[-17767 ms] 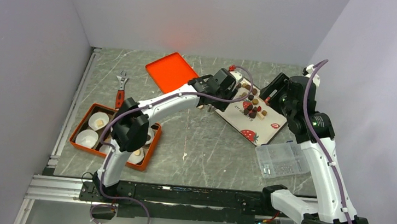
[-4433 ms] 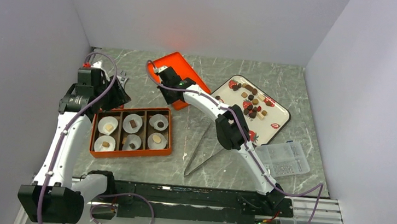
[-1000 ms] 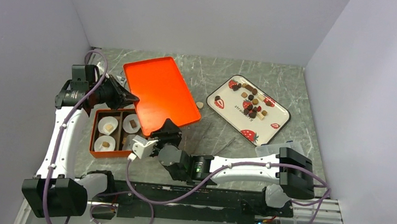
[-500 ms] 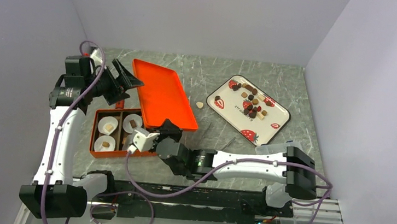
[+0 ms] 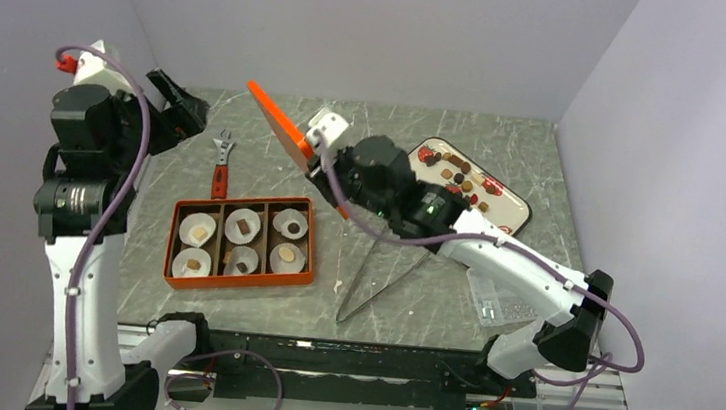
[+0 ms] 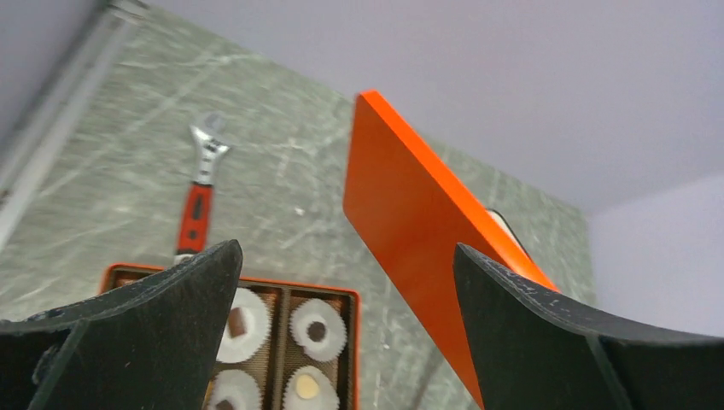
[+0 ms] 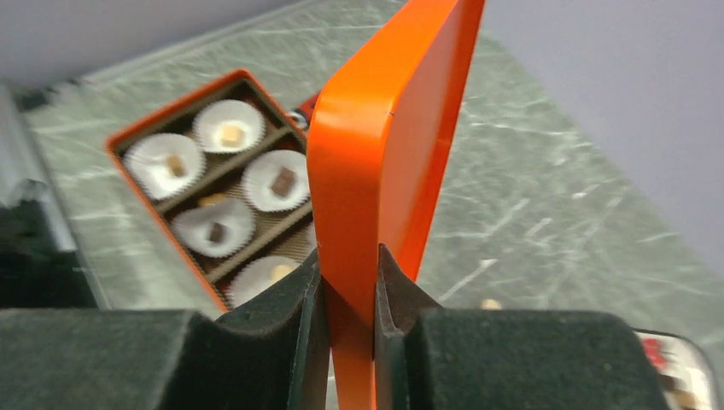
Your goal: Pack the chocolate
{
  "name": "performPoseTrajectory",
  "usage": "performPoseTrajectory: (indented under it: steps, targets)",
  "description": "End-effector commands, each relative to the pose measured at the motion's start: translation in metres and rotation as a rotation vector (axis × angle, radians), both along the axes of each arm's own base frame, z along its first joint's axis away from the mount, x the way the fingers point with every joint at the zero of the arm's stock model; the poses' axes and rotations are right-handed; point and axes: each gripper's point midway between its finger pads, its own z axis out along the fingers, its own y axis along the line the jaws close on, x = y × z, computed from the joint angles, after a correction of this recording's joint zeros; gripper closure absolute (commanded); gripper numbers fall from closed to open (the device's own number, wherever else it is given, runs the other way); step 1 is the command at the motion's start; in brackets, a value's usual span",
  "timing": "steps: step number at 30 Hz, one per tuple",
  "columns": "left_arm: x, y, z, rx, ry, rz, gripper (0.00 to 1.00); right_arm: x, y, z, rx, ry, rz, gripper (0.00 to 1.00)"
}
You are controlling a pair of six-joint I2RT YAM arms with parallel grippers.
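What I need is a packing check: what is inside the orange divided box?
Six white pleated paper cups fill the orange divided box, two per compartment, each showing one small chocolate piece, tan, brown or dark. The compartment floors under the cups are covered.

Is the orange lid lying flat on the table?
No, the right gripper pinches the orange lid by its rim and holds it raised on edge.
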Motion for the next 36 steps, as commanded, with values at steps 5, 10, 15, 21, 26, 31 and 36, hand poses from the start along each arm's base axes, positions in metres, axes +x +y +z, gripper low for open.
performPoseTrajectory:
  steps: [5,10,15,21,26,31,36]
  targets:
    - [-0.036,0.079,-0.048,0.18,0.212,0.394,0.01,-0.03,0.03,0.057,0.437,0.502,0.437,1.0]
    - [-0.05,0.094,-0.086,0.185,0.301,0.417,0.0,-0.013,0.03,0.061,0.621,0.779,0.604,1.0]
    - [-0.053,0.105,-0.126,0.15,0.406,0.429,0.01,0.01,0.041,0.048,0.766,1.018,0.64,1.0]
    - [-0.04,0.103,-0.161,0.052,0.48,0.403,0.03,0.039,0.055,0.003,0.85,1.208,0.575,1.0]
    - [-0.03,0.108,-0.188,0.022,0.533,0.408,0.06,0.05,0.064,-0.03,0.9,1.299,0.532,1.0]
    - [-0.024,0.113,-0.214,0.003,0.609,0.415,0.09,0.056,0.072,-0.056,0.922,1.345,0.485,1.0]
    - [-0.02,0.12,-0.236,-0.021,0.662,0.428,0.1,0.054,0.081,-0.079,0.917,1.36,0.455,1.0]
